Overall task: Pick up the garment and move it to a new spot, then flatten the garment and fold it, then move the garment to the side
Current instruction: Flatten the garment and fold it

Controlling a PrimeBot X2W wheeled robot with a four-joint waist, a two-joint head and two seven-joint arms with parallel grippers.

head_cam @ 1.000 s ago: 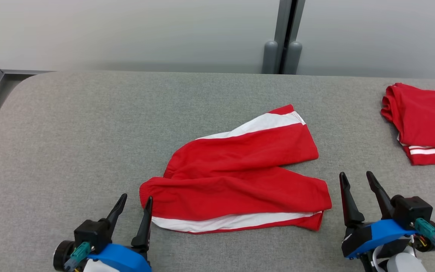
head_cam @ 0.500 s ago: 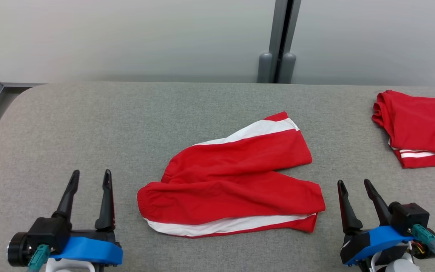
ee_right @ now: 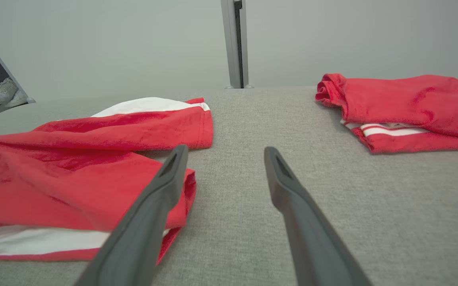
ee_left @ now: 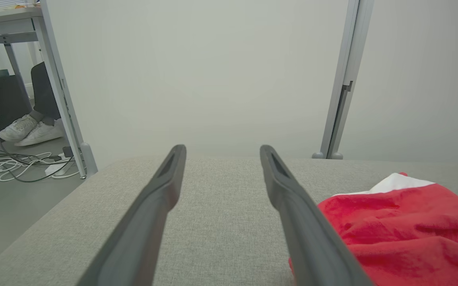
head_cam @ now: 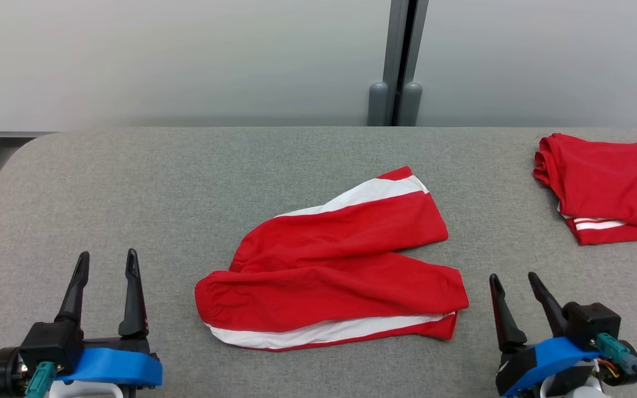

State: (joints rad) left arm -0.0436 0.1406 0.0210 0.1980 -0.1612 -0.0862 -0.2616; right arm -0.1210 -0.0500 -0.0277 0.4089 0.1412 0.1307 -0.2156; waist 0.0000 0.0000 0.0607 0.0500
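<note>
The garment (head_cam: 335,265) is a pair of red shorts with white side stripes, lying spread on the grey padded table (head_cam: 186,182) with its two legs pointing right and apart. The left wrist view has the garment (ee_left: 404,226) at its right, the right wrist view has the garment (ee_right: 74,171) at its left. My left gripper (head_cam: 106,262) stands open at the lower left, well clear of the waistband. Just right of the lower leg's hem, my right gripper (head_cam: 515,281) is open too. Nothing sits between either pair of fingers.
A second red garment (head_cam: 611,185), folded, lies at the table's far right; the right wrist view has this folded garment (ee_right: 404,107) at its upper right. A partition post (head_cam: 396,61) rises behind the table. Left of the table are cables and a person's white shoes (ee_left: 30,129) on the floor.
My left gripper has drawn away leftward from the waistband, where it stood close a second ago. The camera has shifted, sliding the whole scene a little left and down. The right gripper kept its pose.
</note>
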